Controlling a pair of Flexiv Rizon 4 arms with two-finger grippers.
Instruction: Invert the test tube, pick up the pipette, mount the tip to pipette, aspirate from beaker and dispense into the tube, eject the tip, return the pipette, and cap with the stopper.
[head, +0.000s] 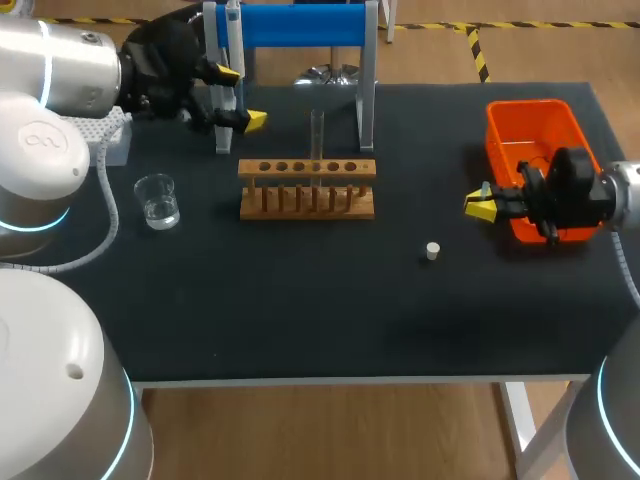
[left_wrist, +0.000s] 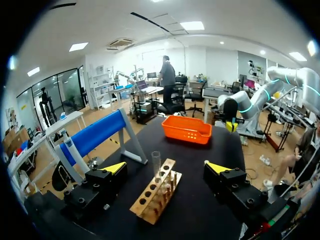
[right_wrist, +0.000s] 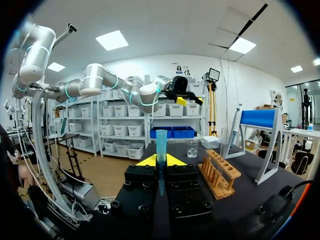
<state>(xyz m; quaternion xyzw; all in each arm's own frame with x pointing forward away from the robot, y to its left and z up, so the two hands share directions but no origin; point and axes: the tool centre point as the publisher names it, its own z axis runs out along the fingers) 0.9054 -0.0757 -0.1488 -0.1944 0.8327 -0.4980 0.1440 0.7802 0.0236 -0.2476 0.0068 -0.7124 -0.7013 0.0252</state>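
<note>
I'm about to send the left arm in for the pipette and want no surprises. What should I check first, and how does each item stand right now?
1. Left gripper open: ok.
2. Pipette hanging on its stand: ok.
3. Pipette inside the left gripper: not ok, it is beside it.
4. Right gripper shut on the blue tip: ok.
5. Test tube upright in the rack: ok.
6. Beaker holds liquid: ok.
</note>
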